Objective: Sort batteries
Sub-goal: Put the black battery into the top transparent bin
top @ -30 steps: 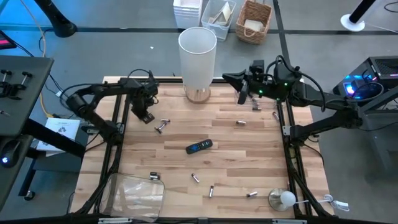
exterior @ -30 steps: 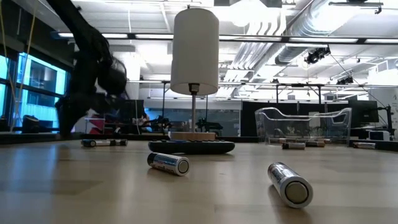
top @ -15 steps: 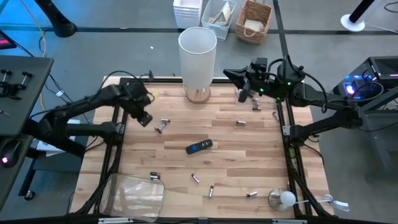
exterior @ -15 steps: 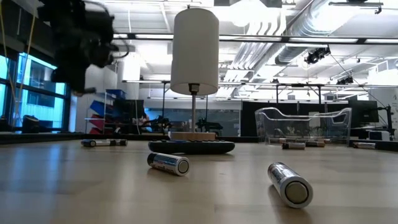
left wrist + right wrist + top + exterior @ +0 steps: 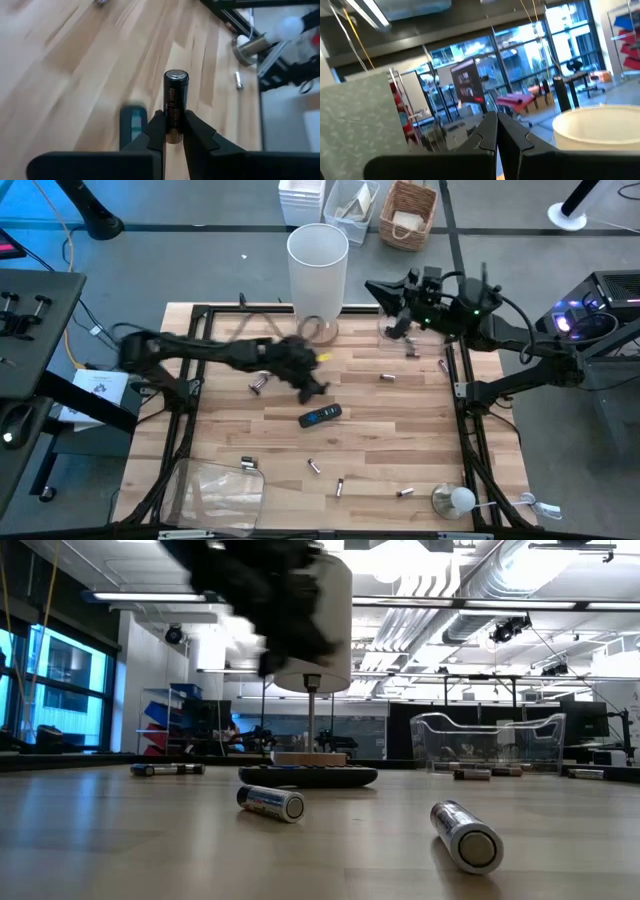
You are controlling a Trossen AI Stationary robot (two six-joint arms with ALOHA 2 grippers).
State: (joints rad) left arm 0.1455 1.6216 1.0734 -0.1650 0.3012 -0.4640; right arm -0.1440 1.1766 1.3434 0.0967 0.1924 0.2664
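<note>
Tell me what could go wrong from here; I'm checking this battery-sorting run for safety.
The left claw pinches the dark cylindrical battery only near its lower end, so it might tip or slip out as the arm swings. That arm is passing well above the table, clear of the flat black remote. It is close to the tall white cylinder on a wooden base.

We reach our left arm across the table, our left gripper [image 5: 312, 385] just short of the remote [image 5: 320, 416], its fingers [image 5: 155, 131] clamped on a battery [image 5: 175, 105]. Our right gripper [image 5: 375, 290] hangs well beyond the remote, fingers pressed together, holding nothing.
</note>
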